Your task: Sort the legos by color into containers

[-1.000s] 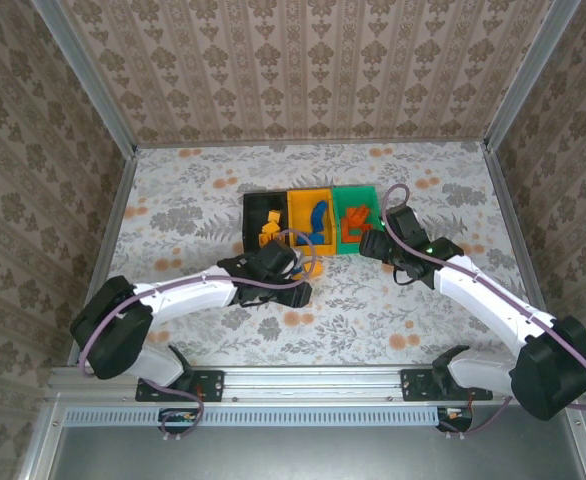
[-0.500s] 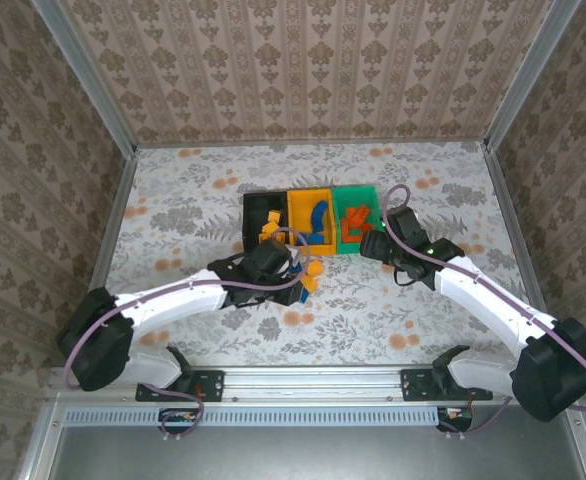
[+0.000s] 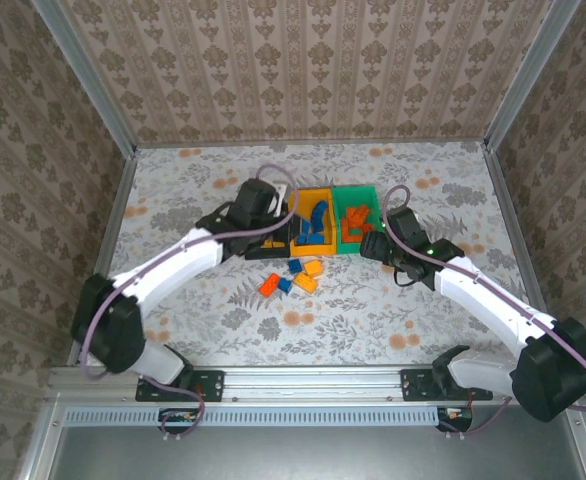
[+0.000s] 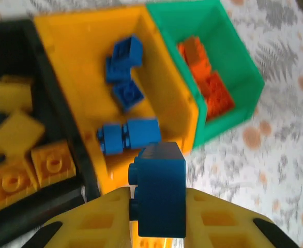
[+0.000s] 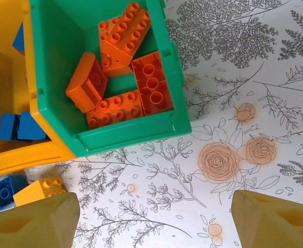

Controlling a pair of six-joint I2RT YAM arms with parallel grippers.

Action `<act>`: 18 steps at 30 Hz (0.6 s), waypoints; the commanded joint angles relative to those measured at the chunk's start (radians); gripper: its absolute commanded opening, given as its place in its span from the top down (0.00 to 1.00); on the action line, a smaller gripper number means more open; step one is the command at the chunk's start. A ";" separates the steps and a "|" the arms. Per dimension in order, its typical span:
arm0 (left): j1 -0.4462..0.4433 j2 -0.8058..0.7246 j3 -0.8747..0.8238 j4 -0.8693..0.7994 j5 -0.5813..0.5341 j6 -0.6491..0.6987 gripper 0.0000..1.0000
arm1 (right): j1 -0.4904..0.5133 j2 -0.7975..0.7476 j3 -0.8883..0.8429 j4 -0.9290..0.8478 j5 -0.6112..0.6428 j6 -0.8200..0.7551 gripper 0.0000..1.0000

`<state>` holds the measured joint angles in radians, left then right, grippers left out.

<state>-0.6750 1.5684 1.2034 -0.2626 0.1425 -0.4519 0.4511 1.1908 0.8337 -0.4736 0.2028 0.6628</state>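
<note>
My left gripper (image 4: 159, 212) is shut on a blue lego (image 4: 159, 186) and hangs over the near edge of the orange-yellow container (image 4: 89, 46), which holds several blue legos (image 4: 123, 67). To its left, the black container (image 4: 63, 129) holds yellow legos (image 4: 17, 134); in the top view my left gripper (image 3: 273, 207) covers most of it. Red-orange legos (image 5: 125, 77) lie in the green container (image 5: 125, 135). My right gripper (image 5: 151, 227) stands open over bare table just in front of the green container. A few loose legos (image 3: 293, 277) lie on the table in front of the containers.
The three containers (image 3: 318, 192) stand in a row at mid-table. A loose blue lego (image 5: 4, 191) and a yellow one (image 5: 38, 188) lie near my right gripper's left finger (image 5: 30, 225). Patterned walls enclose the table on three sides.
My left gripper shut on a blue lego on the table and swung up and back over the containers. That uncovered the loose legos. The right arm has not moved.
</note>
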 commanded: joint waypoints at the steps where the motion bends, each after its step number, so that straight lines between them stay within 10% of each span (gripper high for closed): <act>1: 0.028 0.125 0.114 0.036 0.053 0.040 0.76 | -0.006 -0.029 -0.014 -0.016 0.011 0.015 0.21; 12: 0.046 0.363 0.288 0.002 0.073 0.028 0.74 | -0.006 -0.060 -0.027 -0.023 0.005 0.009 0.21; 18: 0.045 0.349 0.284 0.001 0.070 0.020 0.44 | -0.006 -0.062 -0.030 -0.019 -0.009 0.010 0.21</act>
<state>-0.6338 1.9385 1.4624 -0.2535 0.1989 -0.4412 0.4511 1.1500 0.8200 -0.4778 0.2024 0.6624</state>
